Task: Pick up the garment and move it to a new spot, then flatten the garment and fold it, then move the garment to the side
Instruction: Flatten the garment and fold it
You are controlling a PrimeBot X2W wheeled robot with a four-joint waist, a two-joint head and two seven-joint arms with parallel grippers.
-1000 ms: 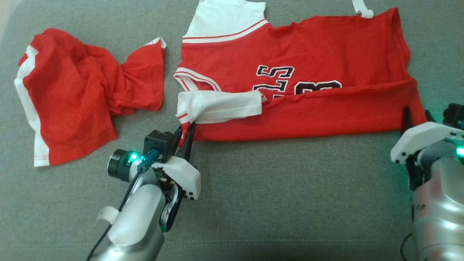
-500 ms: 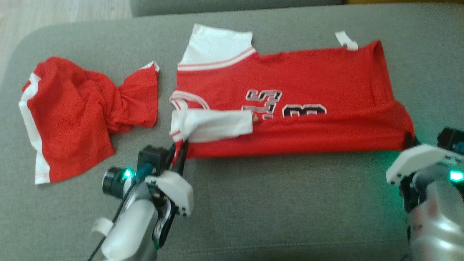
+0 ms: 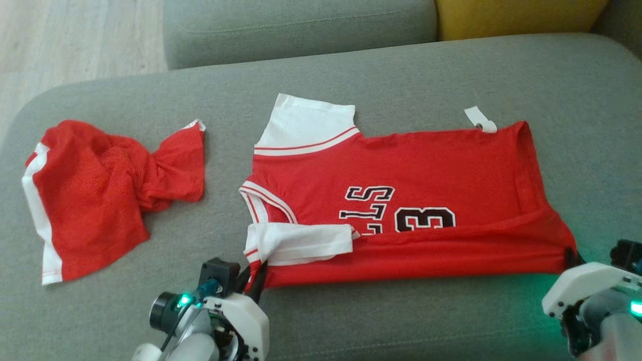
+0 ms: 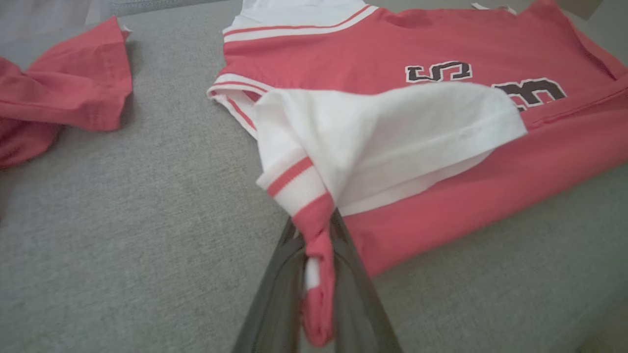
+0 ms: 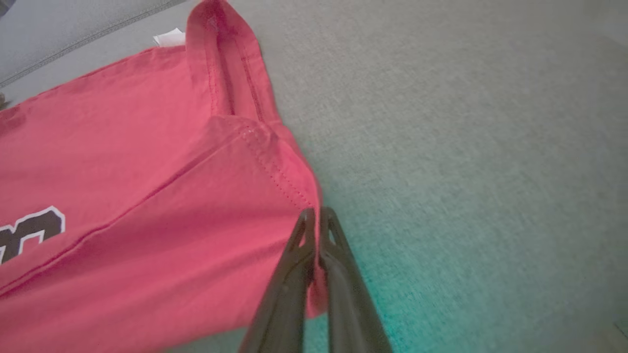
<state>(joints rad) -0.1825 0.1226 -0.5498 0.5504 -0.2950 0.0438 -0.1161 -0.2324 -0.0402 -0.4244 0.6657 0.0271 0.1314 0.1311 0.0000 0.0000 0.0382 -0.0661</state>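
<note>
The garment is a red jersey with white sleeves and black lettering, lying flat on the grey sofa seat with its near edge folded over. My left gripper is shut on the near left corner, where the red cloth beside the white sleeve bunches between the fingers. Over on the other side, my right gripper is shut on the near right hem corner; in the right wrist view the right gripper pinches the red cloth. A white tag sticks out at the far right corner.
A second red garment with white stripes lies crumpled to the left, a short gap from the jersey. Behind the seat stand a grey back cushion and a yellow cushion. Wooden floor shows beyond the rounded left edge.
The head camera has tilted up, so the whole picture has slid down. My right gripper has shut on the hem corner. The left grip is unchanged and the jersey lies as before.
</note>
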